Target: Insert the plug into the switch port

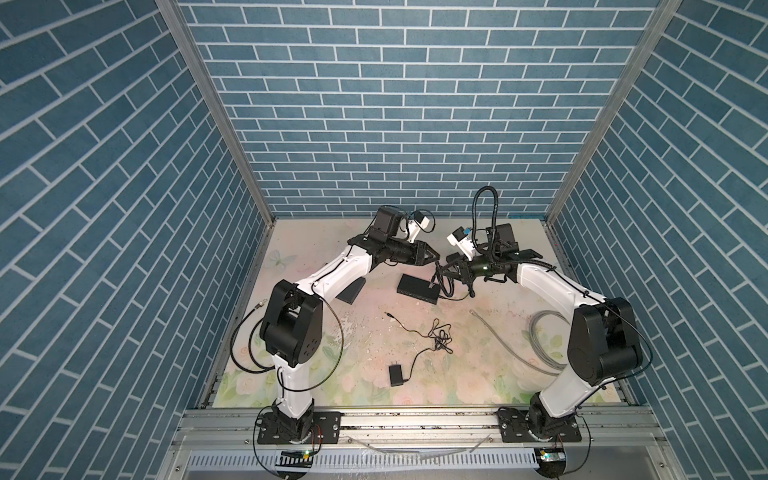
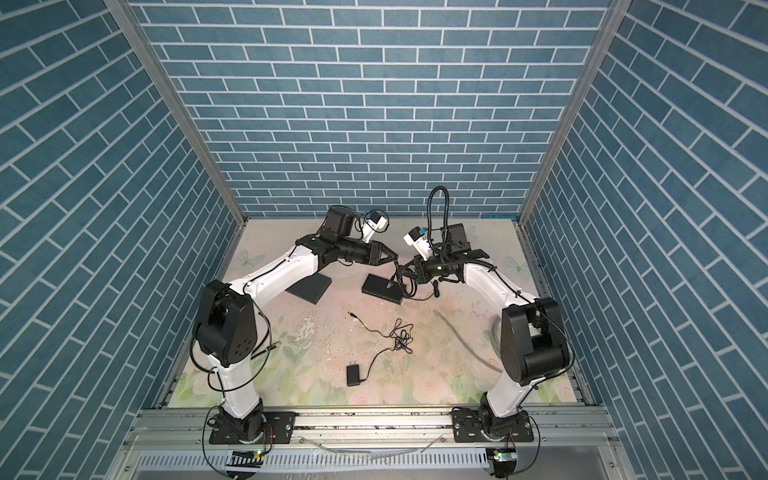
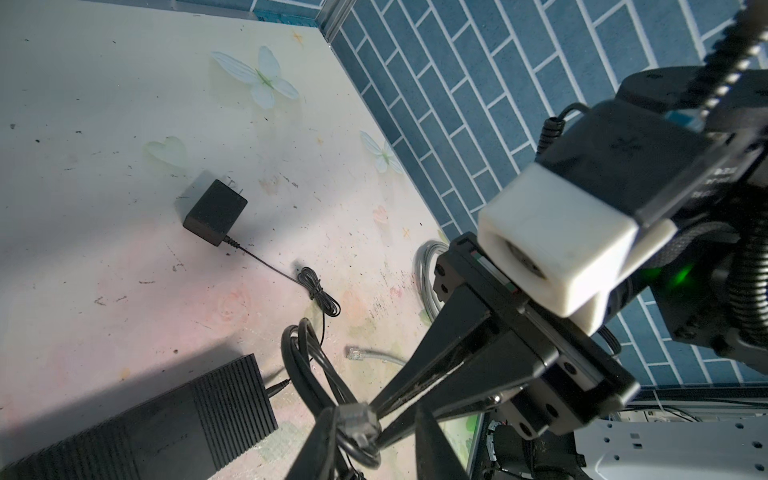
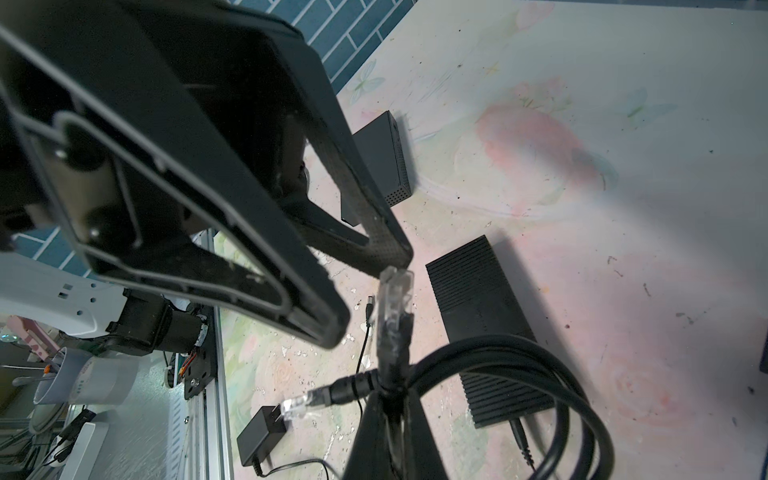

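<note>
The right gripper [image 4: 392, 397] is clamped on the cable [image 4: 498, 353] just behind the plug [image 4: 395, 291]. The plug juts past its fingertips and sits between the part-open jaws of the left gripper [image 4: 365, 293]. The switch [image 4: 478, 316] lies below both. This looks like a handover: pinch the plug's body squarely (tip and latch left clear), and release the right only once the left grips firmly.
</note>
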`<state>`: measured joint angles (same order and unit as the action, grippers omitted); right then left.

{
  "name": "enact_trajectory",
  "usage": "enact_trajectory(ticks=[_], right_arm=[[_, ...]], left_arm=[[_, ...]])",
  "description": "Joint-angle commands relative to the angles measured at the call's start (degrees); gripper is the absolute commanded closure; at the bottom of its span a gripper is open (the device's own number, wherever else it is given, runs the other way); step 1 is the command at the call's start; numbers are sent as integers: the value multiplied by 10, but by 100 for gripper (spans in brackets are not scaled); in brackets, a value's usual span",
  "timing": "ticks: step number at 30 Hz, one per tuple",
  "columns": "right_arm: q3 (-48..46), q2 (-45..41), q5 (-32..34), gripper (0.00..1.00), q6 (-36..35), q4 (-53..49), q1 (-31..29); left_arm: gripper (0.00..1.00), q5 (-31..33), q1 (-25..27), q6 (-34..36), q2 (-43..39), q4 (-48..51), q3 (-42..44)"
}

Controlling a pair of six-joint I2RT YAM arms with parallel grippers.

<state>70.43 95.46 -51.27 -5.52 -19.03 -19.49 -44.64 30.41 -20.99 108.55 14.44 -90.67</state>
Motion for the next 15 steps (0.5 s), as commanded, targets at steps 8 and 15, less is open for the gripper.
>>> enact_trajectory(ticks=[8,15], right_arm=[[14,12,-20,100,-22,-16,-8],[20,23,-24,100,-24,-16,-18]], left_arm=[[57,52,3,78,21,83,-33],[56,39,8,74,29,78,-37]])
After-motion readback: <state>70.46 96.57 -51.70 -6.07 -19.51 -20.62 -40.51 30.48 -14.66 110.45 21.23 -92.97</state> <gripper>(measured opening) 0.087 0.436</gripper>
